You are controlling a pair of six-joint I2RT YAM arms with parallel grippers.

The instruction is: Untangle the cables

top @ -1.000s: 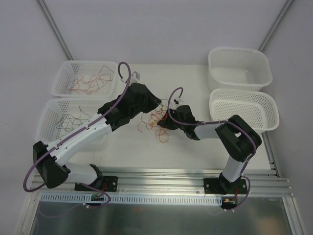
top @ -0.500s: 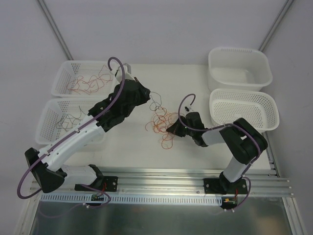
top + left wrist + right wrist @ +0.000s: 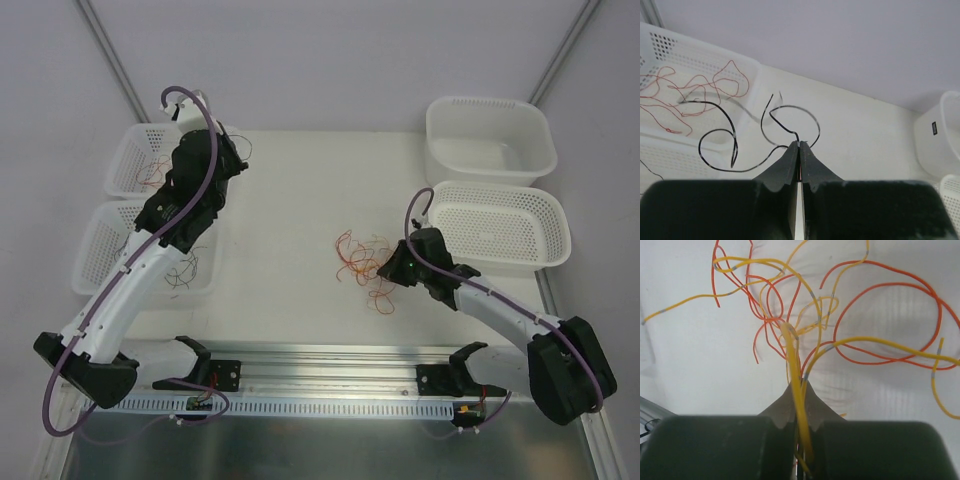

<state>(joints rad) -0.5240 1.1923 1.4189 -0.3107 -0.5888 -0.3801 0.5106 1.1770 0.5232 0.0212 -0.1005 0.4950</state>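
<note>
My left gripper (image 3: 799,144) is shut on a thin black cable (image 3: 732,145) and holds it above the edge of the far left basket (image 3: 710,65), which has red cables (image 3: 670,100) in it. In the top view the left gripper (image 3: 232,165) is over that basket (image 3: 135,160). My right gripper (image 3: 799,384) is shut on yellow cables (image 3: 795,365) of a tangle of orange and yellow cables (image 3: 850,325) on the table. In the top view the tangle (image 3: 362,265) lies at the table's middle, just left of the right gripper (image 3: 392,270).
A second white basket (image 3: 100,250) with dark wires stands at the near left. A solid white tub (image 3: 490,135) and a perforated white basket (image 3: 500,220) stand at the right. An aluminium rail (image 3: 330,360) runs along the near edge.
The left arm has swung left from the tangle to the far left basket, carrying the black cable. The right arm has pulled back to the right, dragging the orange and yellow tangle with it.
</note>
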